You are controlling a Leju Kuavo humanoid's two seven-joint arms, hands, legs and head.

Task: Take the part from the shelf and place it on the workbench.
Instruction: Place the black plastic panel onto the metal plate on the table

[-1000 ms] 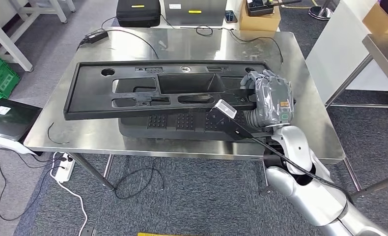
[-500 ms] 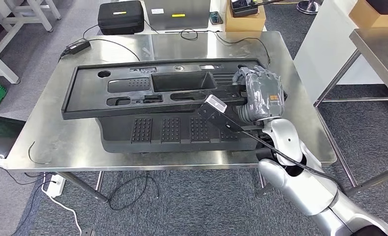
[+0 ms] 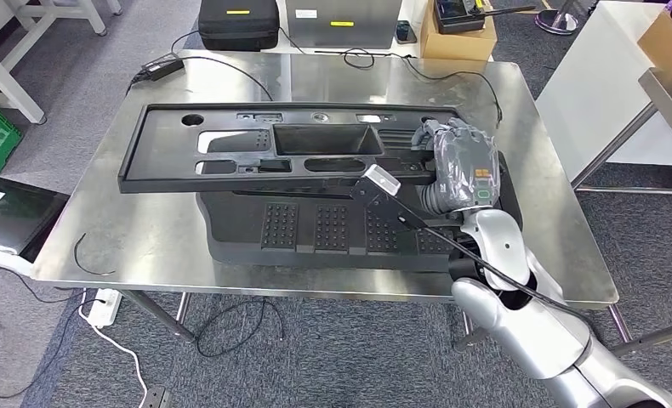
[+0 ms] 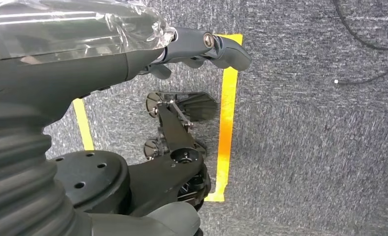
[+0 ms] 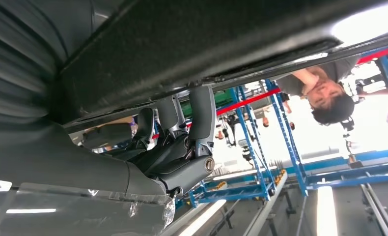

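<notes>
Against half a second ago the whole scene sits shifted in the head view, a camera move, with the right hand (image 3: 460, 161) still gripping the part (image 3: 230, 157). The part's right end is in its curled fingers (image 5: 202, 118), tilted above a second panel (image 3: 316, 229) on the workbench (image 3: 145, 246). The left hand (image 4: 202, 46) hangs over carpet, fingers stretched out, holding nothing.

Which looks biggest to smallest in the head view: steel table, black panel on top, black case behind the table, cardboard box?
1. steel table
2. black panel, which the right hand grips at its end
3. black case
4. cardboard box

The case and box sit farther back and are cut off by the frame, so their order is unsure.
</notes>
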